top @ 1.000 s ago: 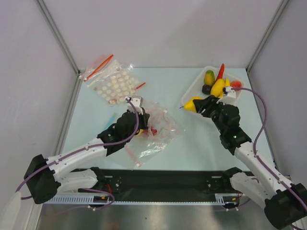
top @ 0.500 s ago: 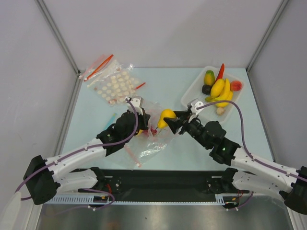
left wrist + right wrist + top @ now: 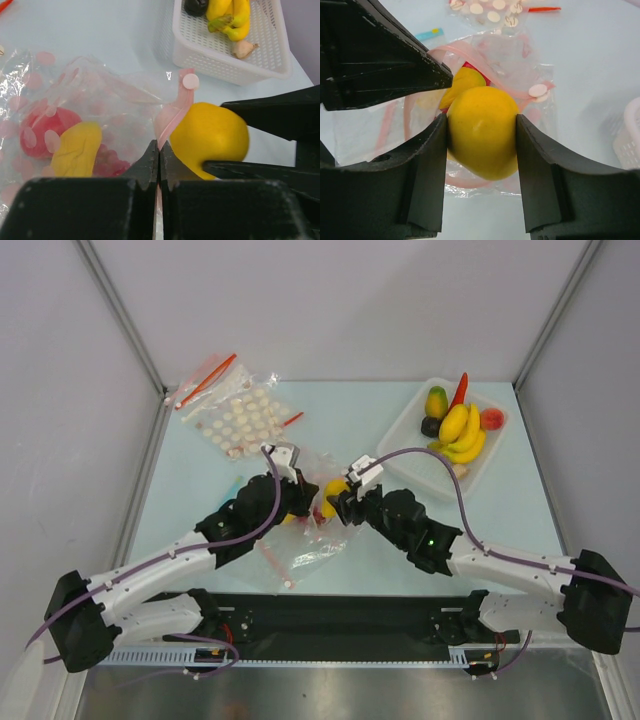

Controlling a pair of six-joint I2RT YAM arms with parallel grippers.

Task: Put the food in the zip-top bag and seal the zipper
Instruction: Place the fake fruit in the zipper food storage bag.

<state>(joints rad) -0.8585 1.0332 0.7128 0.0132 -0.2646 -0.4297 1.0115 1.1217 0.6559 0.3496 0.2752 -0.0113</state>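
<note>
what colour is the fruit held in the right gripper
Plain glossy yellow fruit, clearest in the right wrist view.

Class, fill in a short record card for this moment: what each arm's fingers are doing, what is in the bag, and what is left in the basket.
left fingers: shut, pinching the zip-top bag by its zipper
right fingers: shut on a yellow fruit, at the bag's mouth
in bag: red fruit, yellow piece
in basket: bananas, red chili, others
zipper state: not sealed
</note>
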